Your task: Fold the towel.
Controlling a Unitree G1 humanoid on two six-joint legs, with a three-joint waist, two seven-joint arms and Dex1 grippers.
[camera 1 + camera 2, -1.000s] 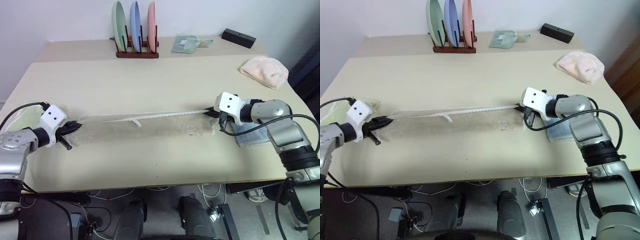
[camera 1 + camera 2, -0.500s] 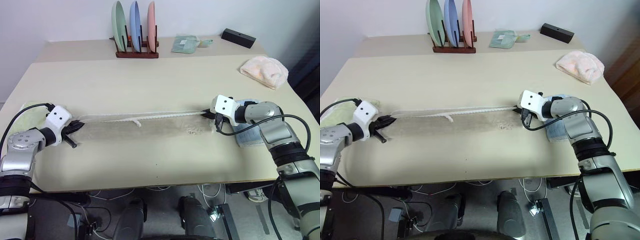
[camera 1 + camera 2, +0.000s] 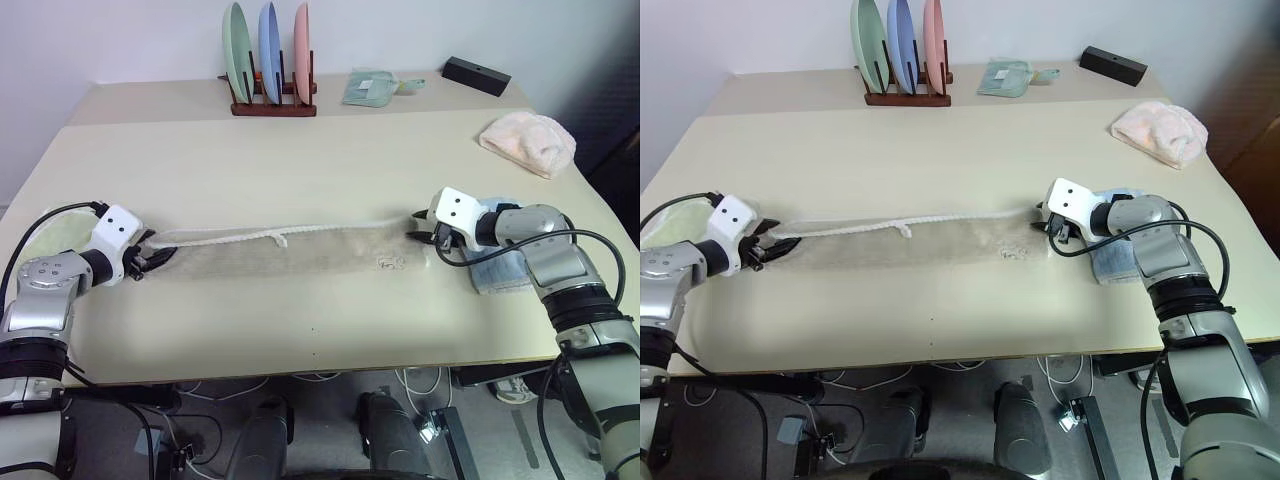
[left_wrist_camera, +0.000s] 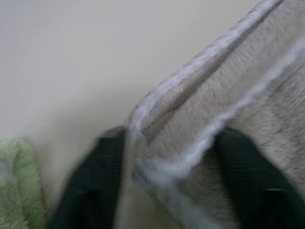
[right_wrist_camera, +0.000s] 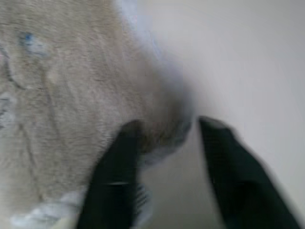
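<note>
Releasing looks like the step in hand: towel [image 3: 290, 258] lies flat as a long folded strip across the near half of the table [image 3: 300, 160], well in front of the plate rack [image 3: 270, 60]. Left gripper [image 3: 152, 259] at the towel's left end, fingers spread around the corner; right gripper [image 3: 424, 231] at the right end, jaws parted too. Best to back off level and slowly, avoiding snagging the white piping.
</note>
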